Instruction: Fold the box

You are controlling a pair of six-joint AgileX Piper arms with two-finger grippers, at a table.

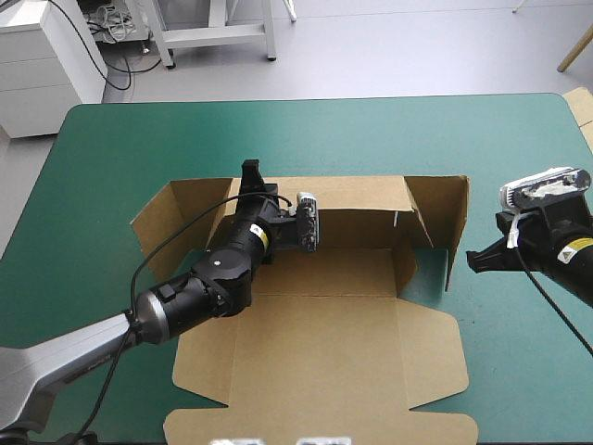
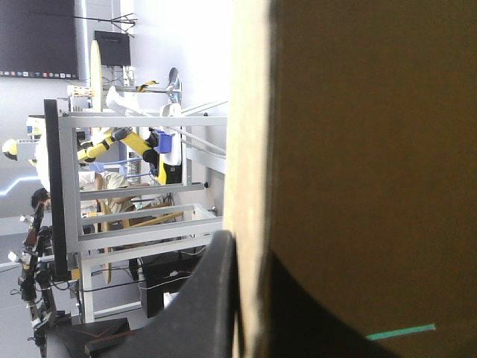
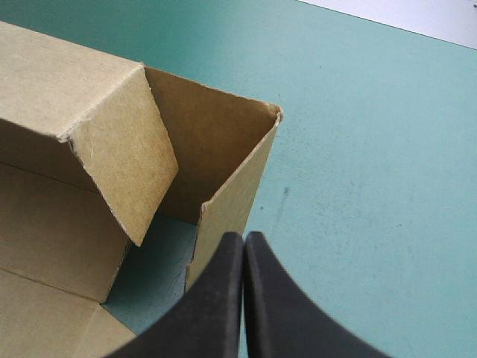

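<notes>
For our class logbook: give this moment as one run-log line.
box: far wall, right wall raised; left gripper: shut on far wall; right gripper: shut, outside right wall

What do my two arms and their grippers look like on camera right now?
The left arm is black with rounded joint housings, a small yellow label near the wrist, and a silver-grey link farther back. The right arm is black too, with its own yellow sticker. The left gripper and right gripper each have two broad black fin-shaped fingers.

Lab or workshop: white cabinet (image 1: 42, 69) upper left, metal frame legs (image 1: 215, 33) top, loose cables (image 1: 111, 23) on grey floor (image 1: 417, 51).
</notes>
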